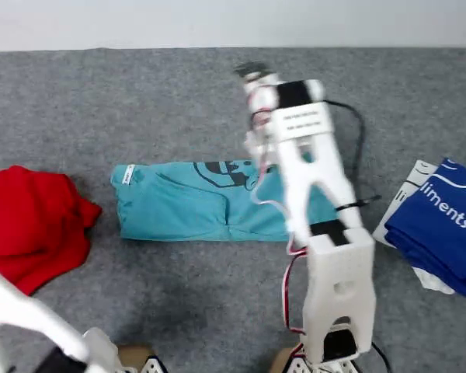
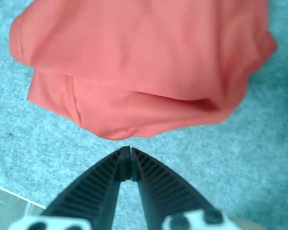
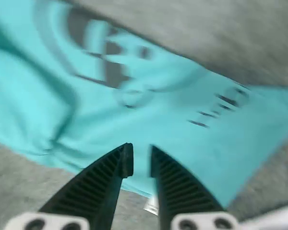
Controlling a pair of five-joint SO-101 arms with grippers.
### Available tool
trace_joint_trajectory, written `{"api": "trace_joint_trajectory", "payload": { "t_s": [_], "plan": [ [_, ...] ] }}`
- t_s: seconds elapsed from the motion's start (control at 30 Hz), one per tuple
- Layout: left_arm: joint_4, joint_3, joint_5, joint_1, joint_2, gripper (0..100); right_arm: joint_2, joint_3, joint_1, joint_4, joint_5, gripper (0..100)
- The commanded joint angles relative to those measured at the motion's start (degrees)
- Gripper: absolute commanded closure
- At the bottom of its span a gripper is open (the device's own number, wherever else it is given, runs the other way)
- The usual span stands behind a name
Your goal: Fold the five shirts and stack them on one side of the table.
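A teal shirt (image 1: 194,202), folded into a long strip, lies mid-table with a dark graphic near its far edge. My right gripper (image 3: 140,154) hangs above the teal shirt (image 3: 149,96), its jaws a narrow gap apart with nothing between them. In the high view the right arm (image 1: 318,202) rises over the shirt's right end. A rumpled red shirt (image 1: 31,221) lies at the table's left. My left gripper (image 2: 130,154) sits shut and empty just short of the red shirt (image 2: 144,67), over bare carpet. Only part of the left arm (image 1: 15,311) is visible, at the near left.
A folded blue shirt (image 1: 446,225) lies on top of a white one (image 1: 408,194) at the right edge. The grey carpeted table surface (image 1: 140,93) is bare along the back and in front of the teal shirt.
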Motion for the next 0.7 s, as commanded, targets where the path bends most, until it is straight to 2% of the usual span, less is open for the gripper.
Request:
{"api": "trace_joint_trajectory", "payload": {
  "t_s": [0.0,0.07,0.23,0.4,0.67],
  "plan": [
    [1.49,3.74,-0.62,3.69,-7.03,99,-1.19,-1.14,6.37,1.98,-3.78,72.2],
    [1.49,5.67,-0.62,6.07,-9.23,99,-0.48,-0.26,8.75,1.71,-6.68,67.3],
    [1.41,8.48,-0.62,10.9,-10.55,99,5.58,-0.18,11.65,1.63,-9.58,66.9],
    [1.41,8.57,-0.62,11.34,-10.55,99,12.18,-0.18,13.67,0.04,-11.6,66.9],
    [1.41,8.57,-0.62,11.34,-10.64,99,19.82,-0.18,12.88,-3.82,-11.6,67.1]
  ]
}}
